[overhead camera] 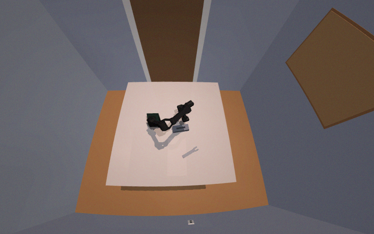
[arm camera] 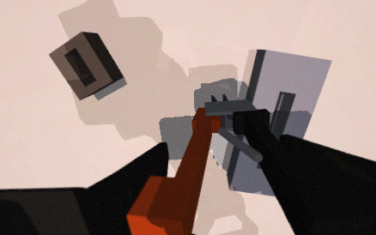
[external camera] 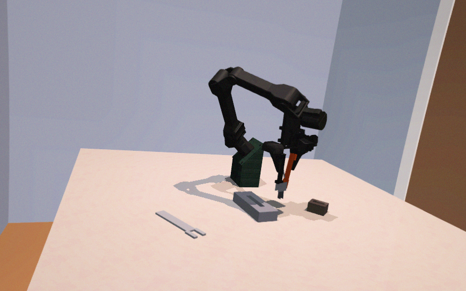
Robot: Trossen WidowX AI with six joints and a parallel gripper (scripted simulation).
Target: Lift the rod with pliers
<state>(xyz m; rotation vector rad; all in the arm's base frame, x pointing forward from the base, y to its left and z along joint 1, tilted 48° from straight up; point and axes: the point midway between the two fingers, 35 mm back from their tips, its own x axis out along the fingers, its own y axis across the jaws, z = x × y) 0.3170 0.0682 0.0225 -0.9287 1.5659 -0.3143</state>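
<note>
Pliers (external camera: 290,166) (arm camera: 193,159) out of the holster (external camera: 317,207) (arm camera: 87,51), held by the widely spread gripper (overhead camera: 182,112) (external camera: 286,174) (arm camera: 222,146) beside and above the channel block (overhead camera: 186,129) (external camera: 267,215) (arm camera: 296,73); rod not discernible, presumably inside; lowering, locking and lifting remain

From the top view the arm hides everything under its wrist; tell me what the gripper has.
Observer: The gripper carries the orange-handled pliers, jaws pointing down.

Operator: Then give me the holster; I can't find it from above.

Observer: Exterior and wrist views show a small brown slotted holster on the table, with the pliers out of it.

Operator: Now say whether the jaws are in the grey block's channel.

Observer: No, the exterior view shows them raised above the table, beside the block.
</note>
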